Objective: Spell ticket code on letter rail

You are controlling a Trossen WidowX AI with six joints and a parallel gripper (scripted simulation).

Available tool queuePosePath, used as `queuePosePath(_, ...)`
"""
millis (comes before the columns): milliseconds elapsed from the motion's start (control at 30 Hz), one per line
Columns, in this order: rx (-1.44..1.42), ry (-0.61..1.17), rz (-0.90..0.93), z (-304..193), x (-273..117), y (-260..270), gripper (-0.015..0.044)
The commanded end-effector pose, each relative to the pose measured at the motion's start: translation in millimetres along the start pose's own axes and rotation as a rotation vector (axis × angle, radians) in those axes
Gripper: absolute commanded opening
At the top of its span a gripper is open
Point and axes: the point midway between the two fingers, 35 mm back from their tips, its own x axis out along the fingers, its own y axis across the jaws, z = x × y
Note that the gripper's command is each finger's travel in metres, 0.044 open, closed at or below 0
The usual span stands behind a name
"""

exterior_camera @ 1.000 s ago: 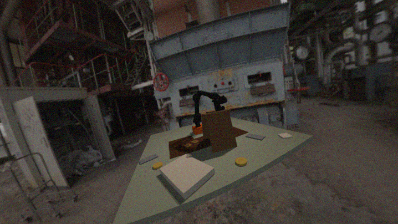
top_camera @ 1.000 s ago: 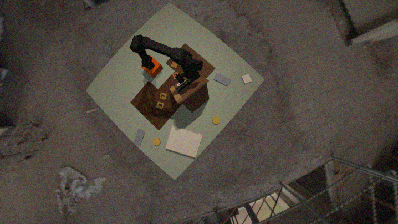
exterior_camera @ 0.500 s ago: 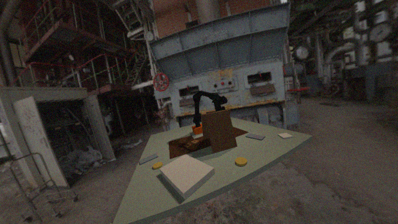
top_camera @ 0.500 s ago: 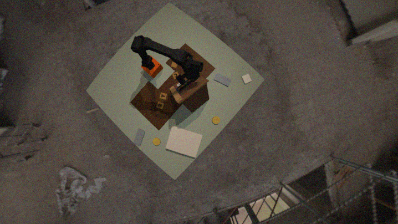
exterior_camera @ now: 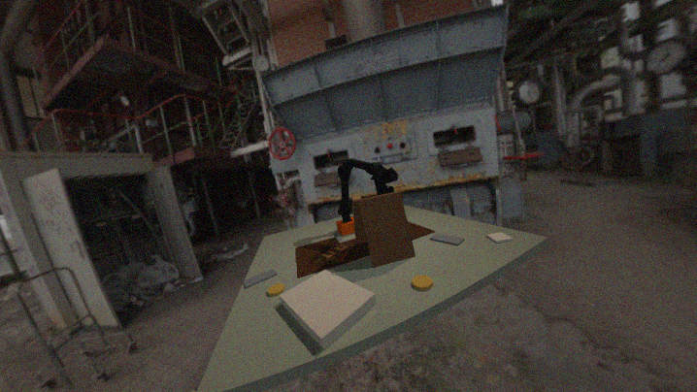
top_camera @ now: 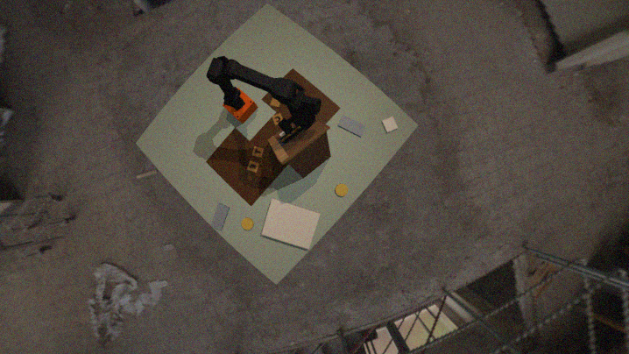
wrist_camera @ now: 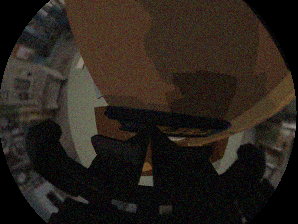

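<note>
The tilted wooden board carries the dark letter rail. Tan tile faces show at the rail in the wrist view, partly hidden; their letters are unreadable. A pale ticket shows by the rail, its code unreadable. My gripper is shut and empty, its tips close in front of the rail; contact cannot be told. Loose letter tiles lie left of the board, one seeming to read T. Another tile and a tan piece lie beside the arm.
Brown panels lie around the board on the pale green counter. A large pale block, yellow discs, grey slabs and a small pale square lie toward the counter edges.
</note>
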Motion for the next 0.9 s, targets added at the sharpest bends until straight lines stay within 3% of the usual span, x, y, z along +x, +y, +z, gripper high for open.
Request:
queuePosePath(0,-0.007,0.001,0.002,-1.5,-0.5,-2.2,0.0)
queuePosePath(867,-0.007,0.001,0.001,-2.3,1.3,-11.2,0.0)
